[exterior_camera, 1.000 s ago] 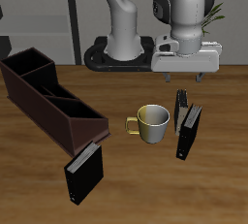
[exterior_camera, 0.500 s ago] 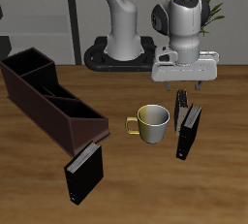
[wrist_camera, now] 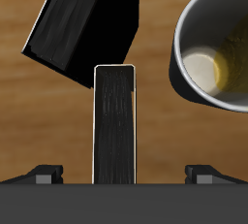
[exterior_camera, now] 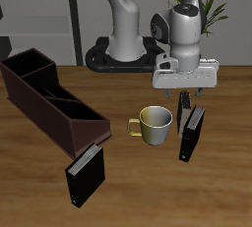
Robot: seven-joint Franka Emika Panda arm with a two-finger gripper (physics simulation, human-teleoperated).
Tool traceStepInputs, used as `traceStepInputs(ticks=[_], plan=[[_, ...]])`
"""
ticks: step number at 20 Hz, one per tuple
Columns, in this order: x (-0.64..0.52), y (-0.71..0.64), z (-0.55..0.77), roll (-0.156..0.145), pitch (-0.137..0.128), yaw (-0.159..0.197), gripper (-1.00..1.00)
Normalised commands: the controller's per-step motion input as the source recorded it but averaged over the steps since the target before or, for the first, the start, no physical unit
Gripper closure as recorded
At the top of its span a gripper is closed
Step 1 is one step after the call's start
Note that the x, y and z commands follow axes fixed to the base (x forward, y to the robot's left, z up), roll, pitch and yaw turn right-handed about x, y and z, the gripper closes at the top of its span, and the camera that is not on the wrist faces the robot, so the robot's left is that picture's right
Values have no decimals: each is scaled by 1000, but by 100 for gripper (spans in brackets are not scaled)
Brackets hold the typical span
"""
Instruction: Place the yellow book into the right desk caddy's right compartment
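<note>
Two containers are seen from outside: the right desk caddy, its right compartment showing only dark walls, and a mug. The yellow book is stood upright on the tabletop beside the mug, under the gripper. At the wrist, the fingers are spread wide, the book between them, untouched.

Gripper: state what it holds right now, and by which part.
Nothing is held. The gripper hangs open above the upright yellow book, its fingers apart on either side and clear of the cover.
</note>
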Motion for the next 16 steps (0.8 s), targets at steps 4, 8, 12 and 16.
traceStepInputs(ticks=[4,8,12,16], plan=[[43,-6,-299,-11,28,-1,-100],[90,-44,-306,-23,30,9,-100],[30,1,-146,10,9,9,100],[29,-23,-72,14,16,-10,100]])
